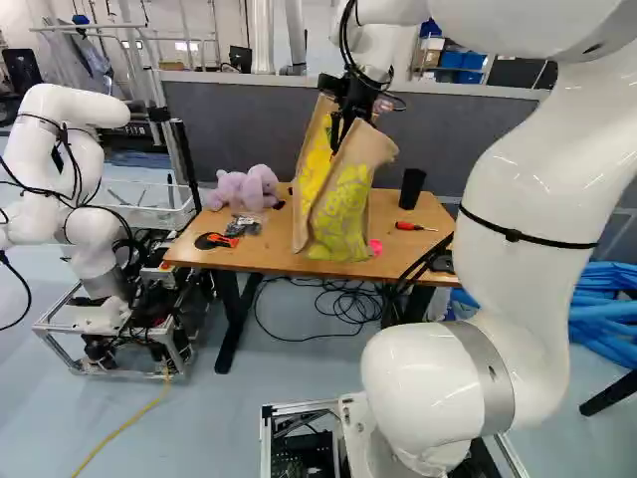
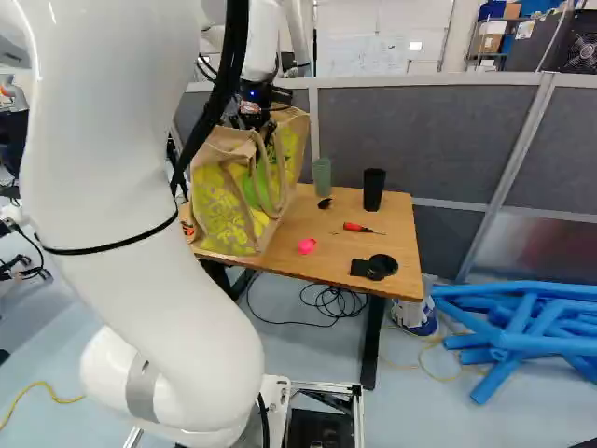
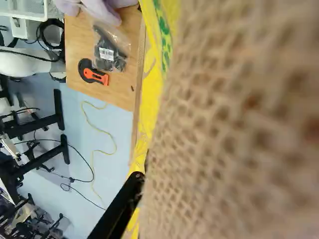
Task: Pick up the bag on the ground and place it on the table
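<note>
Bag [image 2: 222, 207] is coarse tan weave with yellow floral patterning.

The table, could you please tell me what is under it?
Tangled black cable lies on the floor between its legs; the tabletop covers the floor farther back.

A purple plush toy [image 1: 244, 190] lies near a clear plastic packet [image 3: 108, 54] and an orange-and-black hand tool [image 3: 95, 75]. A red-handled screwdriver [image 2: 356, 228] lies near a black cylindrical cup [image 2: 373, 191]. Long blue tubes [image 2: 513, 290] lie heaped.
</note>
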`<state>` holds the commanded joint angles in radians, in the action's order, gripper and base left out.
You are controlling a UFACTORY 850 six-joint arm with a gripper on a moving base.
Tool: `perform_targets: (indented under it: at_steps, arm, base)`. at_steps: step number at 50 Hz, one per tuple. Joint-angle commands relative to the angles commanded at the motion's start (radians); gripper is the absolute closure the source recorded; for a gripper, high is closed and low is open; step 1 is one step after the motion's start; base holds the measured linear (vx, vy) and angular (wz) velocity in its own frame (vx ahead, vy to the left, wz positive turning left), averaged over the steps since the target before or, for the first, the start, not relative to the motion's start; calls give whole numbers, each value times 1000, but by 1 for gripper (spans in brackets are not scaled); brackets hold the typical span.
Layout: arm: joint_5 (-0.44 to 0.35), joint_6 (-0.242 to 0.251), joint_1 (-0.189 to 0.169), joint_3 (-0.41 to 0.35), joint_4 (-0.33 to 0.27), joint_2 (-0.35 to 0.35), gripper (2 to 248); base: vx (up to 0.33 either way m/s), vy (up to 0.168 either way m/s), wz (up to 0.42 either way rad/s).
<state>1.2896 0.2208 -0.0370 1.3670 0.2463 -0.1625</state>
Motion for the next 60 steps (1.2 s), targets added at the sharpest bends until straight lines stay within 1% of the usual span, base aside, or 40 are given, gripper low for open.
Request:
perform_targets:
  at_steps: [12,32,44,60]
  arm:
    - [-9,0,0,-5,0,-34,228]
    - [-84,0,0,-9,0,-94,228]
    - [-149,0,0,-9,0,-131,228]
    - [-256,0,0,-2,0,-182,228]
  base:
    - [0,0,0]
    - [0,0,0]
    - [0,0,0]
    - [0,0,0]
